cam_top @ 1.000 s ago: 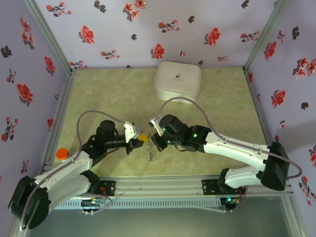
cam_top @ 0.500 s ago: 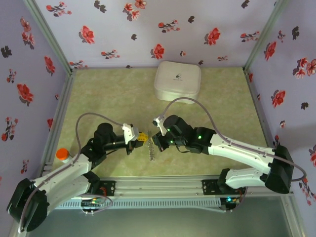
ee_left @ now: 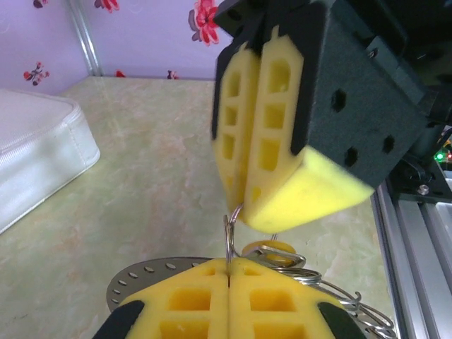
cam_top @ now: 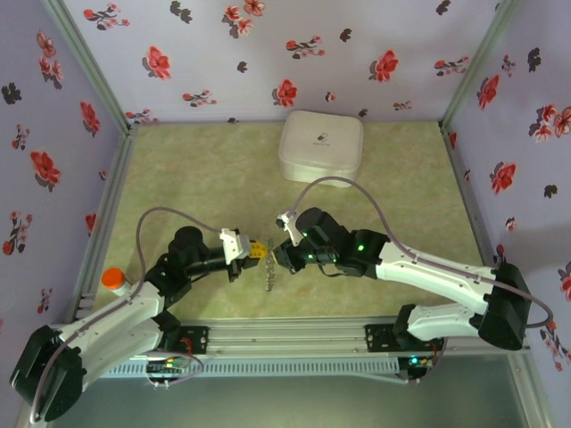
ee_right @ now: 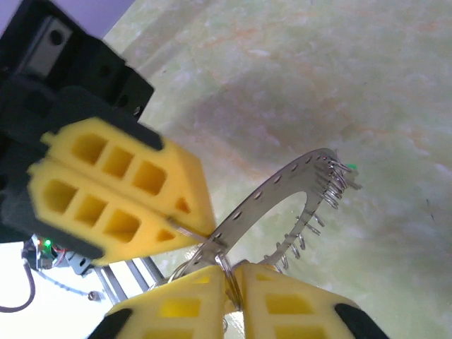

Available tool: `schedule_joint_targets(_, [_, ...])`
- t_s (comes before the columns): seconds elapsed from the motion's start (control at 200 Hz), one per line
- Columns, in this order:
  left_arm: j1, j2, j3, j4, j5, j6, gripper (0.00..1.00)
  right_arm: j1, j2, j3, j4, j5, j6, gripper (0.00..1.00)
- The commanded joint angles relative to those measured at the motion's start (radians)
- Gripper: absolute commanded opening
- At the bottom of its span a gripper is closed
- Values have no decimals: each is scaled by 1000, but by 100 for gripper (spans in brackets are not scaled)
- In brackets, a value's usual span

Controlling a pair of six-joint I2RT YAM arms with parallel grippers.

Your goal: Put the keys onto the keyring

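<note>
Two jaw pairs nose to nose, left gripper clamped on keyring, right gripper narrowly parted around its wire

white rounded square box, far centre. left gripper and right gripper tip to tip, near centre; keyring dangling between them. orange-capped item, near left.

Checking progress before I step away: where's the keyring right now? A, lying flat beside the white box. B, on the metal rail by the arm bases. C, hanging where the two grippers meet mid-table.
C: the keyring dangles where the left gripper and right gripper meet, the left jaws shut on its wire, well short of the white box.
</note>
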Motion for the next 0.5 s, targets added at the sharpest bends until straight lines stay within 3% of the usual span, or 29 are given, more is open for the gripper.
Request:
schedule_joint_targets(0.0, [-14,-25,4,86,41,18,0,-11,-7,3,-29,58,1,24])
schedule_joint_targets(0.315, [-14,-28,1,100,51,-11,0,-10,-115,-28,-19,26,-126,39])
schedule_joint_targets(0.495, [-14,8,4,146,121,-85,0,-21,-341,-241,220,116,-337,55])
